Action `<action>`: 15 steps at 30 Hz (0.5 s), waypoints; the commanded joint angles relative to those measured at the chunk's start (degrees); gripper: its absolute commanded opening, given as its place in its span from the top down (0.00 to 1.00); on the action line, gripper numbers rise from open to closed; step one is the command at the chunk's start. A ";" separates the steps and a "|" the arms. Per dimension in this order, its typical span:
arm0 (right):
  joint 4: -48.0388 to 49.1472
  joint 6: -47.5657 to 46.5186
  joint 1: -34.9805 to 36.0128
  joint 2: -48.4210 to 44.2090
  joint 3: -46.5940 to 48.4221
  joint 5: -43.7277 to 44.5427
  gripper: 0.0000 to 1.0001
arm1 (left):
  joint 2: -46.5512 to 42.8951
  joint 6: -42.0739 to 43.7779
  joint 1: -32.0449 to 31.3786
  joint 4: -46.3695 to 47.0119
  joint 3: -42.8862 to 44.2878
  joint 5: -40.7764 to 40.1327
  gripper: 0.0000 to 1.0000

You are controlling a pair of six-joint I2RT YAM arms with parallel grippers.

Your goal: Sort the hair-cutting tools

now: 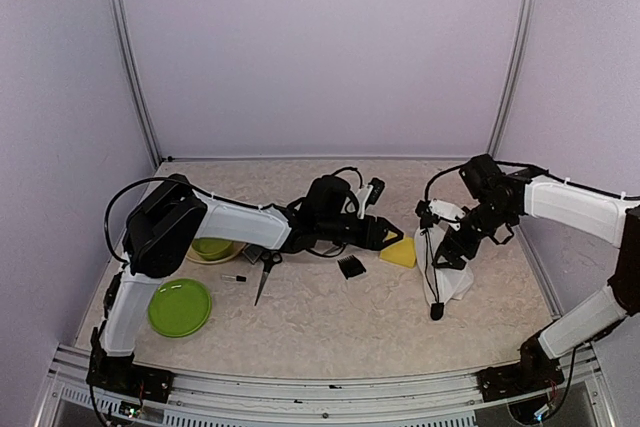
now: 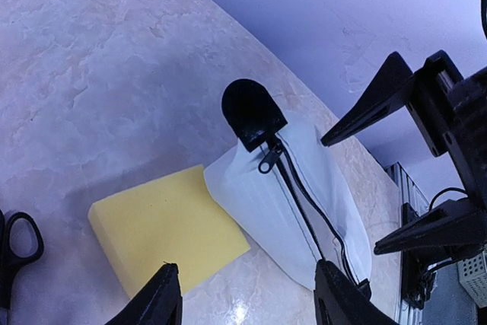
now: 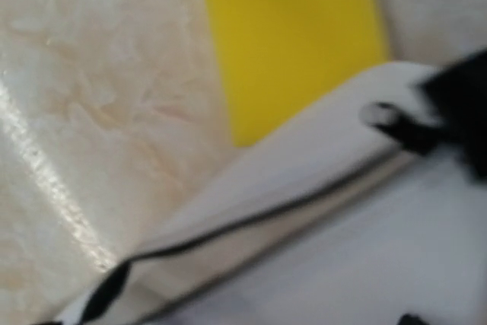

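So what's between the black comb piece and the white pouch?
A yellow sponge sits between comb piece and pouch; the top view shows it.

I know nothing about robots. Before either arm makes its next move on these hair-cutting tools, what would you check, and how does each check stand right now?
1. Left gripper open and empty: ok.
2. Right gripper jaws apart, nothing held: ok.
3. Scissors and comb guard lying free, nothing on top of them: ok.
4. Pouch zip open enough to take tools: cannot tell.
5. Sponge apart from the pouch: not ok, they meet at one corner.
6. Arms apart from each other: ok, though both grippers hang close to the pouch.
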 commanded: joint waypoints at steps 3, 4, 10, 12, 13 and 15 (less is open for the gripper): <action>0.03 5.22 3.74 6.05 1.16 7.63 0.14 | -3.23 -1.07 -0.29 1.06 -3.98 -0.95 0.42; 0.39 5.26 3.99 6.55 1.13 9.39 0.14 | -3.85 -1.08 -0.29 1.18 -4.73 -1.41 0.42; 1.58 5.63 6.32 8.73 1.69 15.15 0.04 | -6.96 -0.80 -0.29 1.15 -8.65 -2.84 0.42; 1.48 5.00 8.11 9.89 1.57 18.21 0.00 | -7.49 -0.51 -0.22 0.85 -9.34 -3.09 0.42; 1.79 4.74 8.97 10.18 1.32 20.03 0.00 | -7.65 -0.50 -0.21 0.66 -9.61 -3.14 0.42; 3.11 3.65 10.20 10.23 0.09 24.66 0.00 | -7.99 -0.38 -0.20 0.42 -10.06 -3.30 0.42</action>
